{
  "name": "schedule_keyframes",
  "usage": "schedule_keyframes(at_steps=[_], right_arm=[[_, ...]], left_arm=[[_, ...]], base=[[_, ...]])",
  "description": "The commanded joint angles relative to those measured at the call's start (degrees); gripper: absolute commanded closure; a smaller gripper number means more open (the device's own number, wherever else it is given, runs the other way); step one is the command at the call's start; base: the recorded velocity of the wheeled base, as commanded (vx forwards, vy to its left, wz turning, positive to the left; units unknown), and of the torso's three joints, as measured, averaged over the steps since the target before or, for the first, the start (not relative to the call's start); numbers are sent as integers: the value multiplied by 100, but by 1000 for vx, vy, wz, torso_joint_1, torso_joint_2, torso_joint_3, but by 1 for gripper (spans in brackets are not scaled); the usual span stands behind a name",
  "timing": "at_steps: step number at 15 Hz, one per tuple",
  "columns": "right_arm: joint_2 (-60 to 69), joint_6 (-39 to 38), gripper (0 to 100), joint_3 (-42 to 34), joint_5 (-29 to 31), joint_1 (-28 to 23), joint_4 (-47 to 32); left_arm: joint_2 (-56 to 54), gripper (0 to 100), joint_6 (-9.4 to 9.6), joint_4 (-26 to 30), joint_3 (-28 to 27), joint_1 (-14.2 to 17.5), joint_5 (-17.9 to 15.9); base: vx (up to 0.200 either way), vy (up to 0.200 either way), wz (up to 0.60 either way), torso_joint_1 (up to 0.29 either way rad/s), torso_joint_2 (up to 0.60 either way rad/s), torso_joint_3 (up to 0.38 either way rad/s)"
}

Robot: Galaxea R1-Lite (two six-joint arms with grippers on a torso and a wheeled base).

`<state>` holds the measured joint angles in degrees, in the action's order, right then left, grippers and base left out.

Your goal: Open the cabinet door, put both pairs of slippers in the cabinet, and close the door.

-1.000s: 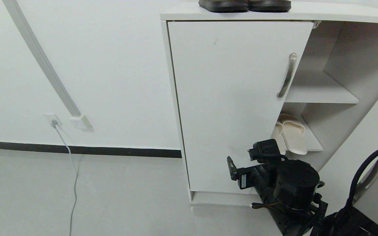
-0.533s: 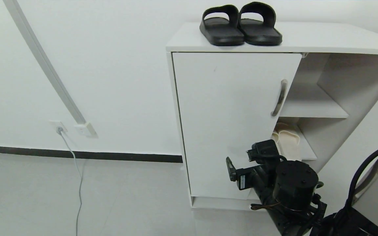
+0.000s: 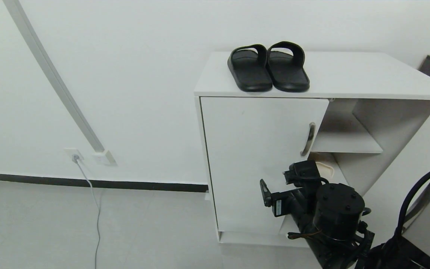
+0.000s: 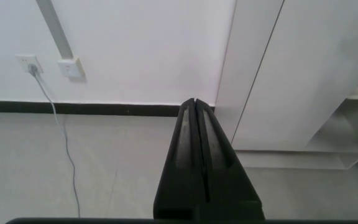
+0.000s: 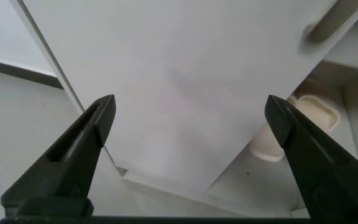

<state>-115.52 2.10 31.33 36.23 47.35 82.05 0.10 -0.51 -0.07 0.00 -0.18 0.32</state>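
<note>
Two pairs of slippers are in sight. The black slippers (image 3: 268, 67) sit side by side on the top surface of the cabinet (image 3: 349, 74), near its left end. The cream slippers (image 5: 297, 124) lie on a low shelf (image 3: 343, 144) inside the cabinet, mostly hidden behind the door's free edge.

That door (image 3: 259, 149), with its curved metal handle (image 3: 307, 139), covers the cabinet's left part. To the right of it the interior stands open.

Left of the cabinet is a plain white wall (image 3: 133, 74), crossed by a slanting strip of trunking (image 3: 50, 74). A socket (image 3: 74, 154) feeds a cable (image 3: 94, 194) down over the black skirting (image 3: 88, 183) to the grey tiled floor (image 3: 88, 231).

My right tool (image 5: 190, 106) faces the lower part of the door with its fingers spread wide and nothing between them. My left tool (image 4: 194, 106) is pressed fully together, empty, low over the floor in front of the cabinet's left corner.

Since a second ago my whole body has risen, head camera and arms together. The cabinet top and the black slippers now show in full, and less of the cream slippers is visible. The things themselves have not moved.
</note>
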Motion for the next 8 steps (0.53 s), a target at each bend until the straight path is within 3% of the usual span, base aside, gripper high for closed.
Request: schedule_keyframes(at_steps=[1, 8], right_arm=[[12, 1, 0, -4, -2, -6, -5], [3, 1, 0, -13, -2, -24, -23]], left_arm=[[8, 100, -2, -1, 0, 1, 3], [8, 100, -2, -1, 0, 1, 3]], base=[[0, 0, 0, 163, -476, -325], [0, 0, 0, 186, -506, -319]])
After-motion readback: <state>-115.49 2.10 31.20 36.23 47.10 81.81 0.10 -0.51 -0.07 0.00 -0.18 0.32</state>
